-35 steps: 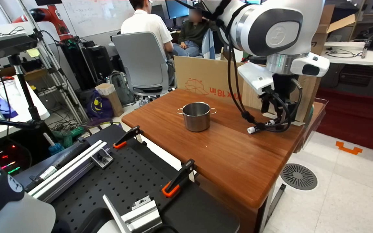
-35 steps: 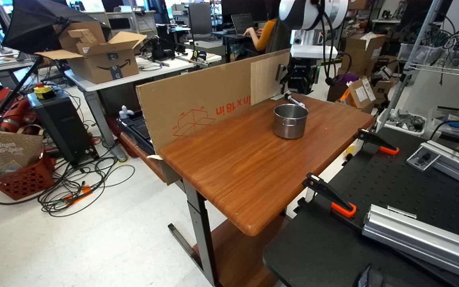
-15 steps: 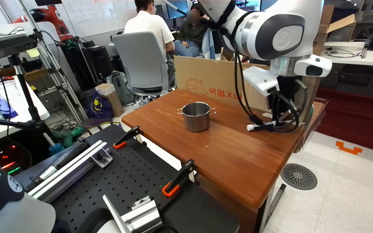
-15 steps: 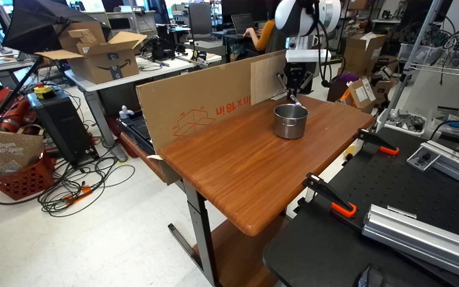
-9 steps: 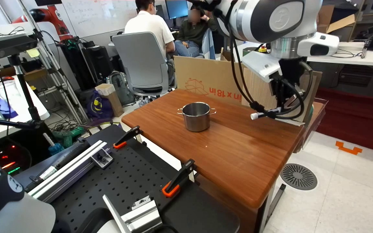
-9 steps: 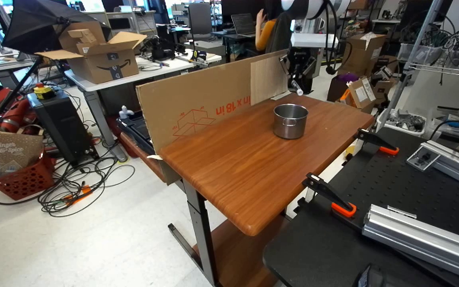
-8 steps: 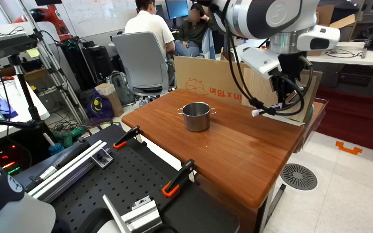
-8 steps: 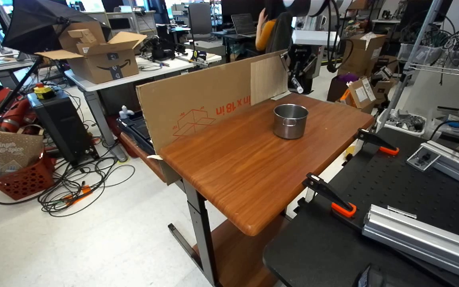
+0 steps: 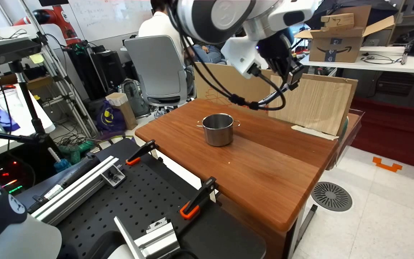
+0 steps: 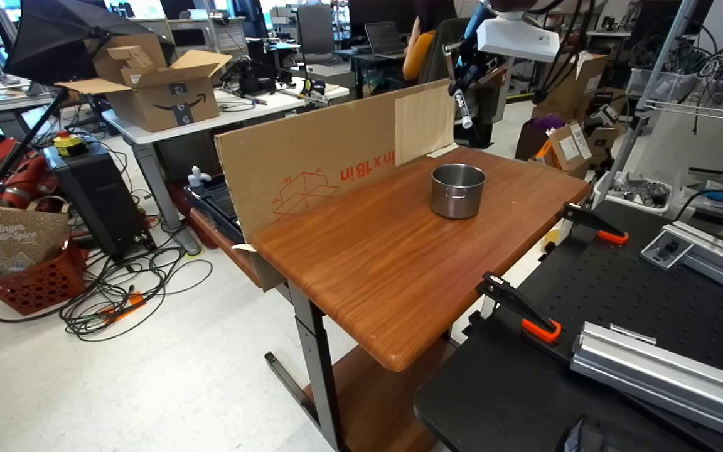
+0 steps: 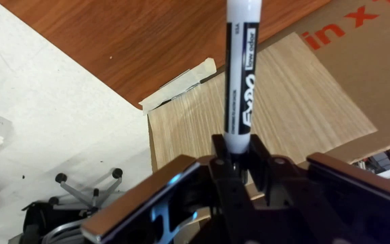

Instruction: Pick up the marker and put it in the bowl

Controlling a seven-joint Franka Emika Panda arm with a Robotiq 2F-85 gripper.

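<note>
The marker (image 11: 240,78), white with a black label, is pinched near its dark end between the two fingertips of my gripper (image 11: 238,145). Its white end points away from the gripper, up the picture in the wrist view. In an exterior view the marker (image 10: 463,110) slants downward, held in the air over the table's far end; cables partly cover it from the other camera side. The bowl, a grey metal pot (image 9: 218,135) with two wire handles, stands upright on the table, below and apart from the gripper. It shows in both exterior views but not in the wrist view.
A cardboard panel (image 10: 336,150) with a wooden board (image 10: 424,122) taped on lines the back edge of the brown table (image 9: 264,180). Black cables (image 9: 235,99) hang in a loop from the arm. Clamps (image 9: 201,198) hold the front edge by a black perforated plate.
My gripper has lifted the marker off the tabletop. The arm has risen, tilted and swung closer above the pot's side of the table. The pot has stayed in place.
</note>
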